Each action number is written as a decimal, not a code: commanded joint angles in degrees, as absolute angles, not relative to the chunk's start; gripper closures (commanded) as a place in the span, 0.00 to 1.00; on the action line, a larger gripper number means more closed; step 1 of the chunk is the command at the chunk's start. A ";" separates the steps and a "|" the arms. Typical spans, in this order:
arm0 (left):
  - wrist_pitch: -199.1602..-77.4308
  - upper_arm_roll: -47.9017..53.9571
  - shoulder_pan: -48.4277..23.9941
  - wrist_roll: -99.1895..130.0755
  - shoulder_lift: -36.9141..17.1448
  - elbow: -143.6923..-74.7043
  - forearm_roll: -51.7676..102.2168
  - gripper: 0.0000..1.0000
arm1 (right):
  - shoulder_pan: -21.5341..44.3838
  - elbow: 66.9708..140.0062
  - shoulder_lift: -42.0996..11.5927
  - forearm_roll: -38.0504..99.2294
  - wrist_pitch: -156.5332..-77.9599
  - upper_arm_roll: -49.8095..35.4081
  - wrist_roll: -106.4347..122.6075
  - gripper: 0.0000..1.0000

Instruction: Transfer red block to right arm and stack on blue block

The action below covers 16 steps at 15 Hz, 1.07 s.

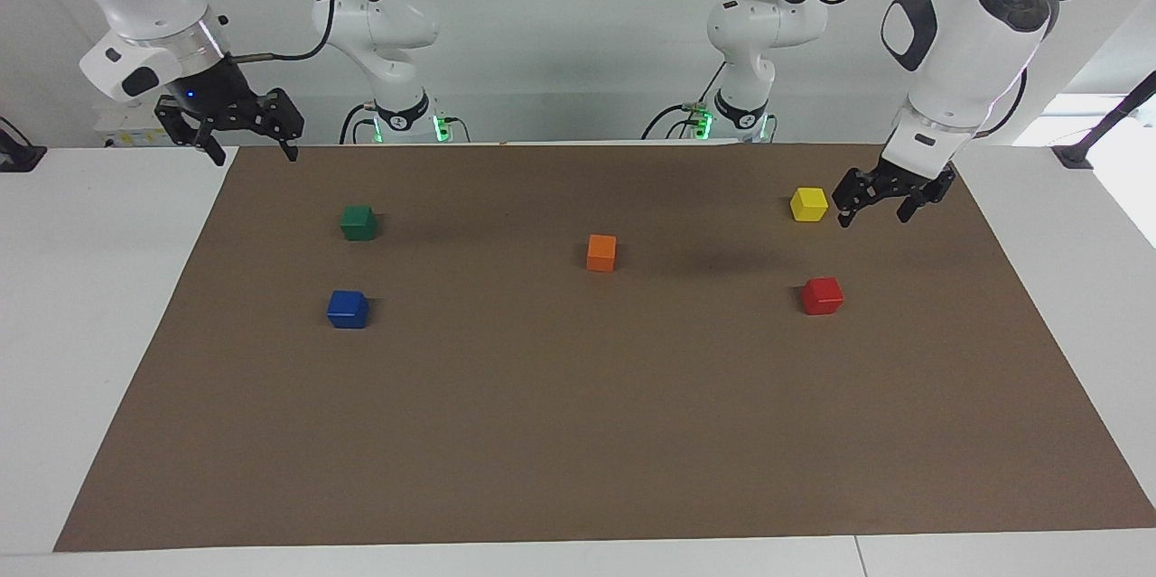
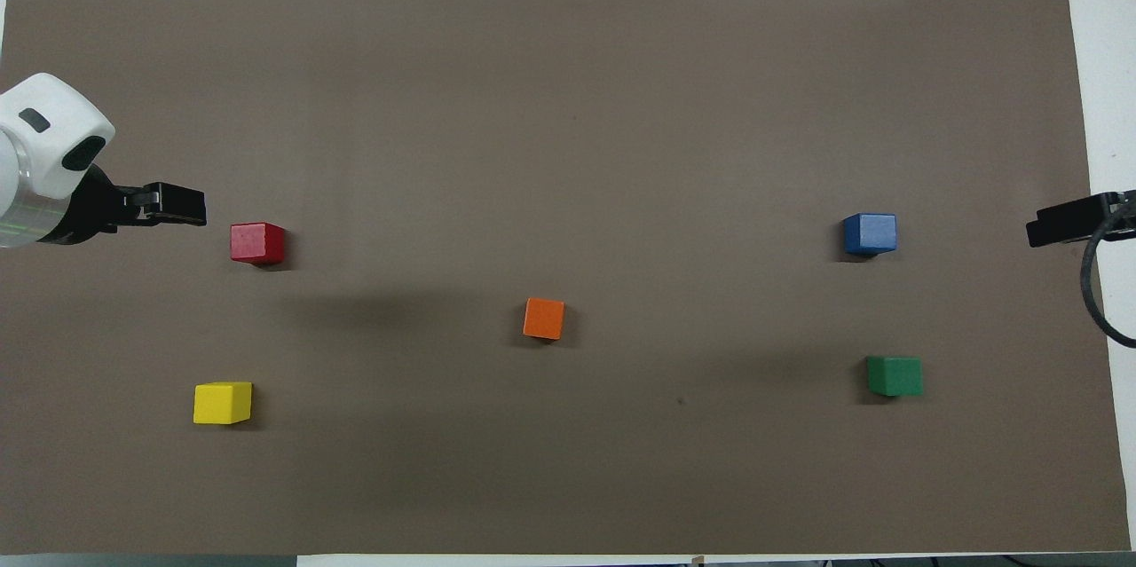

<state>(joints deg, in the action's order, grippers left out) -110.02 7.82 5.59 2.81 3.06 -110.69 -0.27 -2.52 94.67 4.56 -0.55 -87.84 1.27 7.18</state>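
Black and spread apart, the left pincer (image 1: 883,207) is hanging empty in the air just beside the red block, over the brown mat (image 1: 578,432) at the left arm's end of the worktop. Red block (image 1: 822,295), its target, is sitting untouched on the mat, farther from the robots than the yellow one and clear of it. That closeness is posing the main risk: if the left pincer is dropping too early it may be coming down on the red block instead of around it. A descent off centre could also be pushing the red block aside.

Blue block (image 1: 348,309) is resting toward the right arm's end, with the green block (image 1: 358,222) near it, so a careless stack could be landing on the wrong colour. Waiting above the mat's edge, the right pincer (image 1: 247,144) is also standing apart and empty. Orange block (image 1: 601,252) is lying mid-mat, under any handover path.
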 commanded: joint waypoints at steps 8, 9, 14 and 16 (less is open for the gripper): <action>-136.13 8.09 7.03 2.02 -4.92 -125.94 -0.62 0.00 | -3.25 95.70 5.35 -0.53 -87.36 0.88 7.12 0.00; -136.93 8.09 7.12 2.02 -5.36 -126.12 -0.88 0.00 | -3.16 97.80 6.14 -0.44 -88.32 0.79 7.64 0.00; -139.30 8.09 6.94 2.11 -8.96 -126.21 -1.05 0.00 | -4.74 108.26 8.17 10.17 -97.19 0.97 11.07 0.00; -139.83 8.09 6.94 2.11 -9.58 -126.12 -1.05 0.05 | -5.71 111.61 8.09 18.77 -99.75 0.97 12.56 0.00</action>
<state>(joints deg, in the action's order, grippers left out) -137.83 7.87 6.53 2.69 -8.99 -125.45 -0.47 -3.57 106.25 5.94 11.94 -96.69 1.32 9.41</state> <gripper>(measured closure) 0.000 0.000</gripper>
